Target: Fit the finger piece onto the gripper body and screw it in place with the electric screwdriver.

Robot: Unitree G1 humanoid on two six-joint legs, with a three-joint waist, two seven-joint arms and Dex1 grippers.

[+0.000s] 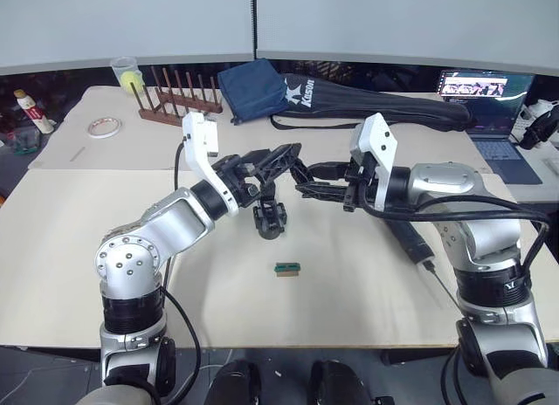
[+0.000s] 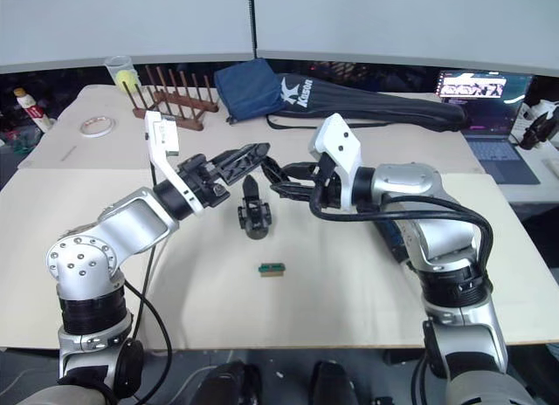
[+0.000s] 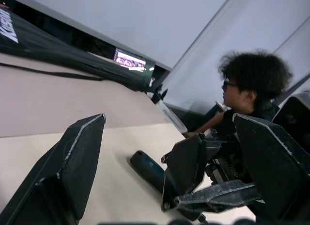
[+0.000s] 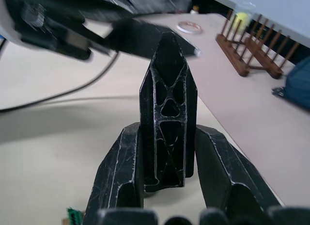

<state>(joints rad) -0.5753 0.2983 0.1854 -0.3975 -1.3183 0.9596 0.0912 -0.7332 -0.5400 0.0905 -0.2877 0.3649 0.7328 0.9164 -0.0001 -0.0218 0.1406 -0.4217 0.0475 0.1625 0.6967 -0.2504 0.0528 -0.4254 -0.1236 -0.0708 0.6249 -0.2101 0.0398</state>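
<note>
Pale beige matting covered the table (image 1: 79, 274), and the gripper body (image 1: 270, 219) stood near its middle, round base down, serving as the landmark for everything else. Just above and beside the gripper body, the left gripper (image 1: 272, 163) hung with its two black fingers spread wide apart, the finger piece reaching in between them; the wrist view from that arm showed the gap plainly. Facing it from the other side of the gripper body came the right gripper (image 2: 281, 180), its fingers clamped on the finger piece (image 4: 167, 113), a black ribbed wedge standing up between the pads with its point toward the left gripper. The finger piece was held in the air above the gripper body, close to it but not touching.

The electric screwdriver (image 1: 410, 239) lay flat on the mat well to the right of the gripper body, partly under the right arm. A small green-and-brown block (image 1: 287, 269) lay just in front of the gripper body, nearer the robot. Behind the gripper body, at the far edge, lay a long black Kason bag (image 1: 376, 106) with a blue pouch (image 1: 253, 89) against it, and a wooden rack (image 1: 179, 108) beside that. A clear cup (image 1: 127, 73) behind the rack held something yellow. A roll of tape (image 1: 104, 126) lay farther left, a laptop (image 1: 489, 108) far right
</note>
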